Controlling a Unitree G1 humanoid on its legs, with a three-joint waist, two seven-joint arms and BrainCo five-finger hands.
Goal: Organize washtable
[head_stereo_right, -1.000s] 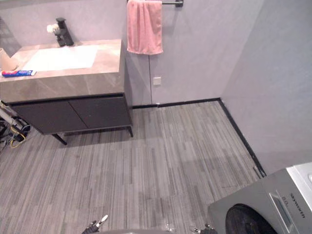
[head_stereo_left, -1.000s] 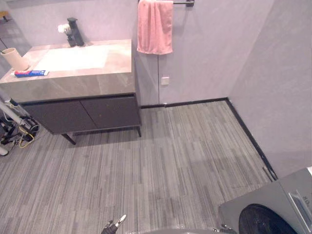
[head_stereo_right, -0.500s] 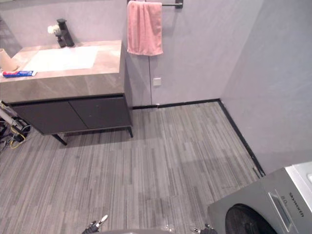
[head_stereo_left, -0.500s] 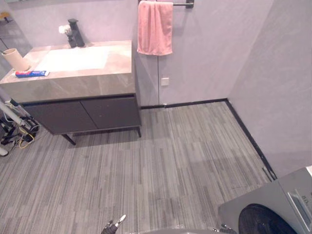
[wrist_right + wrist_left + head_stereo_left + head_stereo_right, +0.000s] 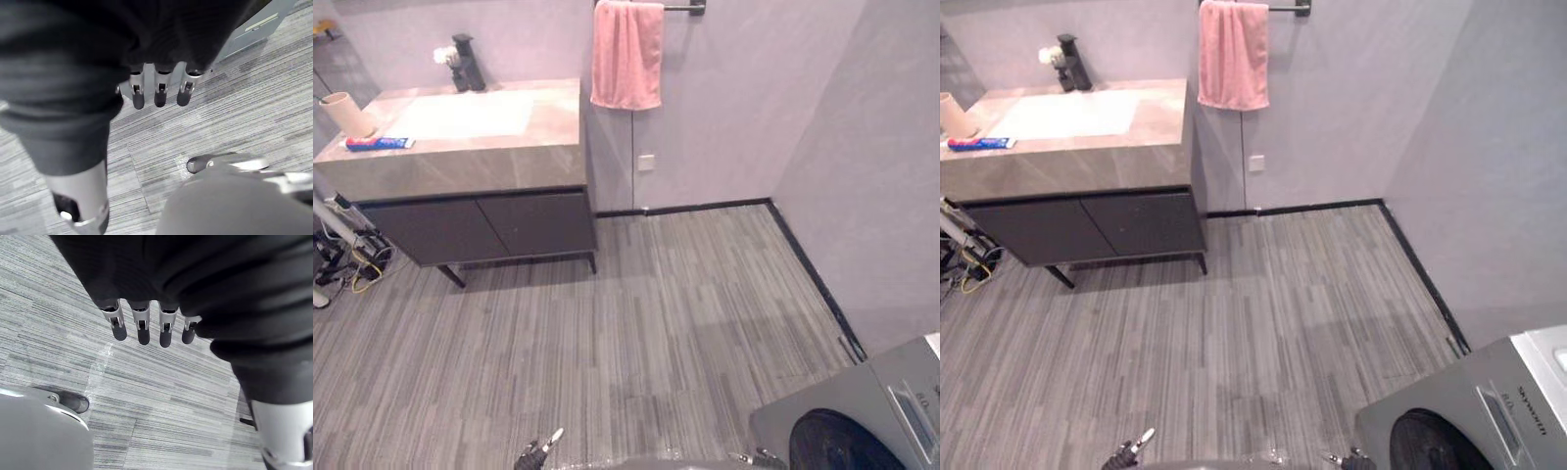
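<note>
Hands:
- The left hand is hung low at the robot's side. Its fingers are held straight and a little apart, with the dark tips pointed at the grey striped plank floor. Nothing is gripped.
- The right hand is carried the same way, with straight, relaxed fingers above the floor and nothing in them. The grey front-loading washing machine is close by.

Task area (well apart from both hands, across the floor at the far left wall):
- A brown stone-topped washtable is set on a dark two-door cabinet. A white rectangular basin is sunk into its top.
- A black faucet is mounted behind the basin.
- A beige cup is stood at the counter's left end.
- A blue and red toothpaste tube is laid flat just in front of the cup.

Hard to make out or cut off:
- The small white object beside the faucet cannot be identified.
- The pink towel is draped on a dark wall bar, which is cut by the frame edge.
- The washing machine is cropped at the lower right corner.
</note>
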